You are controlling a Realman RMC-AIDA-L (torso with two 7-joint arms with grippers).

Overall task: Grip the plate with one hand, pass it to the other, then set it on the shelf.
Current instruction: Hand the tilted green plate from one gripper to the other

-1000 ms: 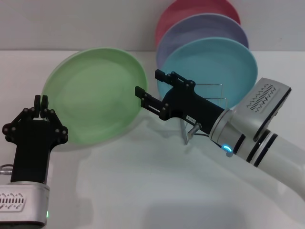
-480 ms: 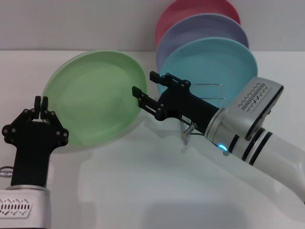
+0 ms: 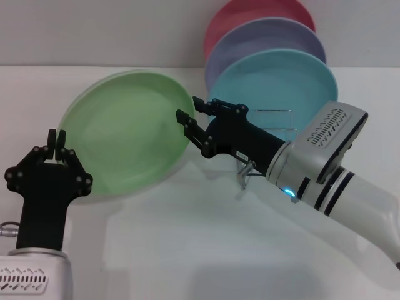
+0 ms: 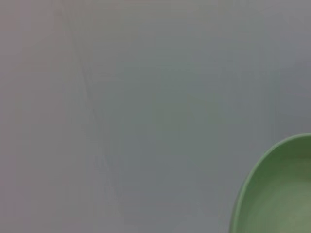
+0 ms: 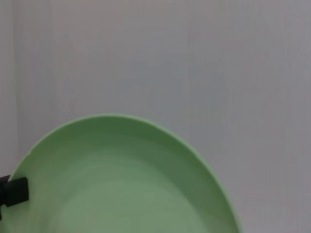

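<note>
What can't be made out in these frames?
- Left gripper contact with the plate: its fingers overlap the rim in the head view; the left wrist view shows only a rim arc.
- Shelf: mostly hidden by the right gripper and turquoise plate.
- Red plate: cut off by the top edge.

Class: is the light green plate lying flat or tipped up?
Tipped up: the plate faces the camera, with the left gripper at its left edge.
</note>
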